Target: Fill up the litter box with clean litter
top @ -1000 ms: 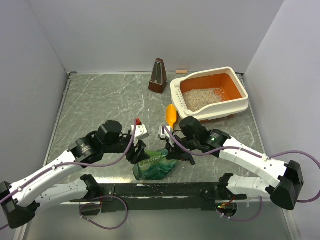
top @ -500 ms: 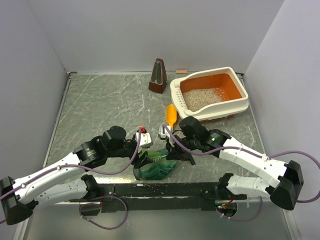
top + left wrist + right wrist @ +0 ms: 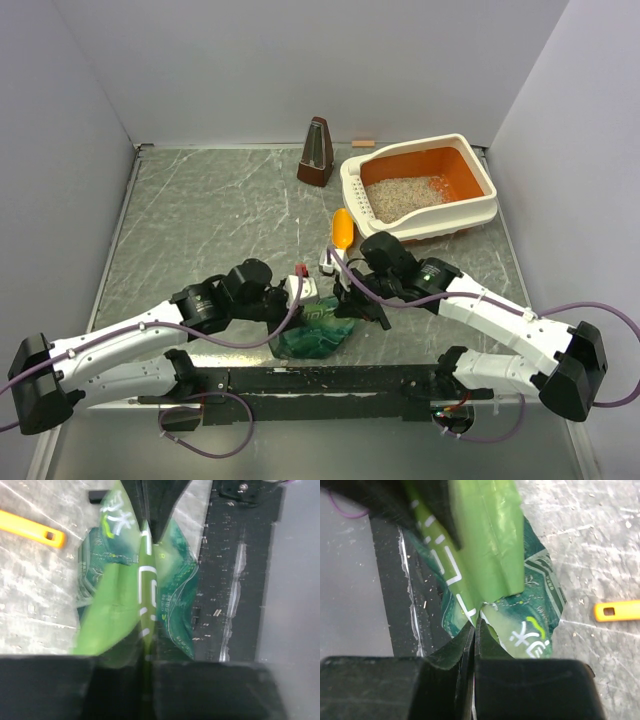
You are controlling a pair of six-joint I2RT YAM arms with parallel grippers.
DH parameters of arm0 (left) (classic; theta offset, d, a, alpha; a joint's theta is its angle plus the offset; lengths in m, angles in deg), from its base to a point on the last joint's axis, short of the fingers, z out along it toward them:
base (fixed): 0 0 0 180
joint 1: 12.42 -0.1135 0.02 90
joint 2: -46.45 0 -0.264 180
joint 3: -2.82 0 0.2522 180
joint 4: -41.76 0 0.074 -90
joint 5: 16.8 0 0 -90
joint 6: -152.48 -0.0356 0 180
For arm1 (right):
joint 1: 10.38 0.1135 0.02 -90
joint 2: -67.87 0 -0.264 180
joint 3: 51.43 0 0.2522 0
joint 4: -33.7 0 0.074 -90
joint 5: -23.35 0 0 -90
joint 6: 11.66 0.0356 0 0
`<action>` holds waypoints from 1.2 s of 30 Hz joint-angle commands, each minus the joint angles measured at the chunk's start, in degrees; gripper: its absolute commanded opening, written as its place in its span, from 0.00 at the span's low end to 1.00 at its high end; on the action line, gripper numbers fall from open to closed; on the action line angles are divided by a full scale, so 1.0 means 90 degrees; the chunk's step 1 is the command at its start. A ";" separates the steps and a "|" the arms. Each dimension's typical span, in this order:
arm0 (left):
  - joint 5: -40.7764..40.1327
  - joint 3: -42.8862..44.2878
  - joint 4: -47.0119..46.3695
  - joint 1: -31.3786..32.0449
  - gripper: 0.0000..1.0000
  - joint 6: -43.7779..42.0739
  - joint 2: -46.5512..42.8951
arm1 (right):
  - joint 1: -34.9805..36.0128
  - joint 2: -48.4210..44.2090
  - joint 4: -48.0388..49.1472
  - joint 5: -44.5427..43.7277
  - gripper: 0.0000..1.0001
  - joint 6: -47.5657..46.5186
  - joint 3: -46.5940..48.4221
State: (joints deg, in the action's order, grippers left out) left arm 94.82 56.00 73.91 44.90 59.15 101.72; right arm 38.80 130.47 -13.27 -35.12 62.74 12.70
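Note:
The litter box (image 3: pixel 478 212), cream outside and orange inside, stands at the far right with pale clean litter (image 3: pixel 400 194) covering part of its floor. A crinkly green bag (image 3: pixel 312 336) sits near the front edge between both arms. My left gripper (image 3: pixel 303 304) is at the bag's left top, and in the left wrist view a fold of the bag (image 3: pixel 142 595) runs between the nearly closed jaws of that gripper (image 3: pixel 146 661). My right gripper (image 3: pixel 346 305) is shut on the bag's right top edge (image 3: pixel 485 605), its jaws (image 3: pixel 476 625) pressed together.
An orange scoop (image 3: pixel 342 230) lies on the table just beyond the grippers, between them and the litter box. A brown metronome (image 3: pixel 317 153) and a small wooden block (image 3: pixel 363 143) stand at the back wall. The black base rail (image 3: pixel 330 378) runs right in front of the bag.
My left arm has swung right to the bag and its jaws have closed on the bag's top fold. The bag is gathered up more. The right arm has not moved.

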 commanded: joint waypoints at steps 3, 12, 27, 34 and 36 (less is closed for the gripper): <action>-0.1141 -0.0044 -0.0393 0.0037 0.01 -0.0342 0.0061 | -0.0182 -0.0043 0.0652 0.0178 0.00 0.0258 0.0077; -0.2921 0.0552 -0.0597 -0.0011 0.01 -0.1669 0.0031 | -0.0329 0.0426 0.0741 -0.0758 0.00 0.0492 0.0965; -0.2218 -0.0229 -0.1409 -0.0597 0.01 -0.1944 0.0129 | -0.0378 0.0621 0.1112 -0.0573 0.10 0.1059 0.0527; -0.2384 -0.0386 -0.1477 -0.0597 0.01 -0.1593 0.0109 | -0.0601 -0.0196 0.0937 -0.1792 0.44 0.1556 0.0234; -0.2384 -0.0386 -0.1506 -0.0597 0.01 -0.1573 0.0168 | -0.0700 -0.0607 0.0713 -0.2184 0.48 0.1723 0.0175</action>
State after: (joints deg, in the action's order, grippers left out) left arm 77.95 53.11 62.70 40.53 44.18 103.29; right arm 34.50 133.34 -4.88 -47.03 73.80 15.04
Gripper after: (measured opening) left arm 0.032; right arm 0.452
